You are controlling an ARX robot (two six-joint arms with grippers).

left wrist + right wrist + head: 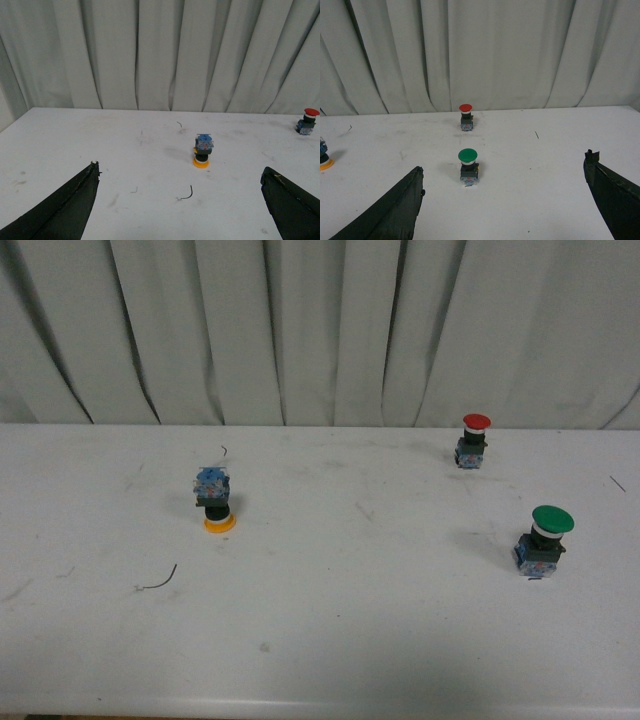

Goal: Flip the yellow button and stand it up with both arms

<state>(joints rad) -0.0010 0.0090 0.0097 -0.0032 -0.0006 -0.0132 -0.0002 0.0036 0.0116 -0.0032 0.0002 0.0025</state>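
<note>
The yellow button stands upside down on the white table, left of centre, its yellow-orange cap on the surface and its blue-and-black base on top. The left wrist view shows the yellow button well ahead of my open left gripper, whose fingers are spread wide with nothing between them. My right gripper is open too and empty; part of the yellow button shows at that view's border. Neither arm appears in the front view.
A red-capped button stands upright at the back right. A larger green-capped button stands upright nearer on the right, just ahead of the right gripper. A small bent wire lies left of centre. Grey curtains hang behind the table.
</note>
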